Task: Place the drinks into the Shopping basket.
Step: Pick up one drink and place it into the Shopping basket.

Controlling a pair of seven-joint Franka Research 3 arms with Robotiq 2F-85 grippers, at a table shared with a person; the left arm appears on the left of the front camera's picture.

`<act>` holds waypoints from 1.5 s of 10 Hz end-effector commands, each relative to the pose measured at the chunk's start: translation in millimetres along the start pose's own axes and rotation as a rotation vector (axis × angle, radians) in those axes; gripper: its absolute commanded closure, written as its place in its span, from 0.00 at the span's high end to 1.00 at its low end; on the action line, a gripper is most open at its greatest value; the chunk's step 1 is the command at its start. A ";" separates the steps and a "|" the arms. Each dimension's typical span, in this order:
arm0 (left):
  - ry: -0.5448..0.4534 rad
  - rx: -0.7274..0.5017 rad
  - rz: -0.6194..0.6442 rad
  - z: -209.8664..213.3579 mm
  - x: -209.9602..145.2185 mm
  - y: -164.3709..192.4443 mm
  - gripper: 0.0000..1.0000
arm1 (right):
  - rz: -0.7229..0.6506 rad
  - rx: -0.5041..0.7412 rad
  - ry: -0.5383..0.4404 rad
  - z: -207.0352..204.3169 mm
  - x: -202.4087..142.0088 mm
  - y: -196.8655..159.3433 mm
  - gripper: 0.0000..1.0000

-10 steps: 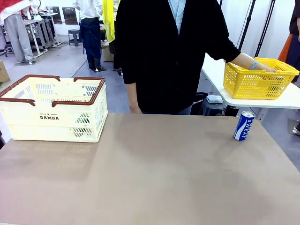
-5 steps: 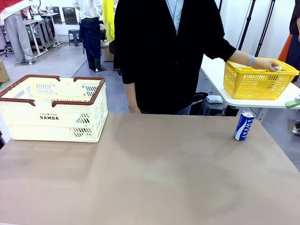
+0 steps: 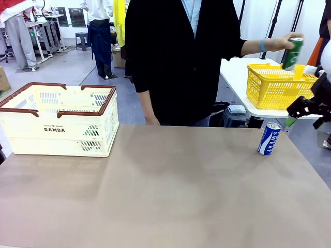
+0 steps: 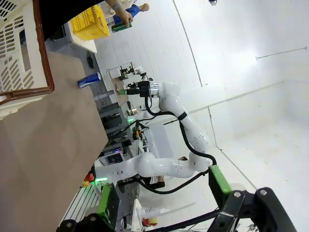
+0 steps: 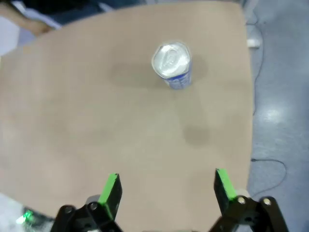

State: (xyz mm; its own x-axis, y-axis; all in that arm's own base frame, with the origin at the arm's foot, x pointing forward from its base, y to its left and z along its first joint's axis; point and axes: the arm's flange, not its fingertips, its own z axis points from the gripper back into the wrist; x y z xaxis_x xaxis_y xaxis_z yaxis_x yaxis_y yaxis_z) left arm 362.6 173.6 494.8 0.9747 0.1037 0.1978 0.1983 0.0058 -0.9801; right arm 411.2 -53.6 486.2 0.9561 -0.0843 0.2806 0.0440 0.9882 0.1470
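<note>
A blue-and-white "SWEAT" can [image 3: 269, 138] stands upright near the table's far right edge; from above, its silver top [image 5: 172, 60] lies well ahead of my right gripper [image 5: 167, 188], whose green-padded fingers are open and hold nothing. In the front view that right gripper [image 3: 303, 110] hangs at the right edge, above and right of the can. A person's hand holds a green can [image 3: 292, 52] in the air over the yellow mesh basket. The cream "DAMDA" Shopping basket [image 3: 59, 120] sits at the far left. My left gripper [image 4: 164, 193] is open, off the table's side.
A yellow mesh basket [image 3: 279, 85] rests on a white side table at the far right. The person in black [image 3: 181, 57] stands at the far edge, middle. Bare tan tabletop [image 3: 165, 191] stretches between the cream basket and the blue can.
The person's hand has lifted a green can up out of the yellow mesh basket. My right gripper has come into the front view at the right edge.
</note>
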 end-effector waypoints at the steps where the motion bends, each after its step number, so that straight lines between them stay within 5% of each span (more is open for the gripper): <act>1: -0.012 -0.011 0.012 -0.5 -0.5 -3.2 1.00 | 0.045 0.017 0.037 -9.1 2.0 6.8 1.00; 5: -0.012 -0.011 0.012 -0.5 -0.5 -3.2 1.00 | 0.042 0.031 0.022 -6.1 29.7 -23.6 1.00; 6: -0.012 -0.011 0.012 -0.5 -0.5 -3.2 1.00 | 0.062 0.180 0.083 23.5 19.7 -62.5 1.00; 9: -0.012 -0.011 0.012 -0.5 -0.5 -3.2 1.00 | -0.062 0.241 0.088 70.4 -10.8 -134.6 1.00; 12: -0.012 -0.011 0.012 -0.5 -0.5 -3.2 1.00 | 0.058 0.223 -0.036 9.6 48.4 -94.9 1.00; 15: -0.012 -0.011 0.012 -0.5 -0.5 -3.2 1.00 | 0.189 0.188 0.024 -43.0 107.8 -42.0 1.00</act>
State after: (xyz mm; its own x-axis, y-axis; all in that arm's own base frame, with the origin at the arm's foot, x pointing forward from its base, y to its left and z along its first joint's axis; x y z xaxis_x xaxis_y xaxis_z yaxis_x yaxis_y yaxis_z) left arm 362.0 173.6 494.7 0.9747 0.1050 0.1974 0.1978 0.0059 -0.9802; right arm 506.7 -85.8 463.8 0.9583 0.0522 0.2811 -0.1367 0.9472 0.2900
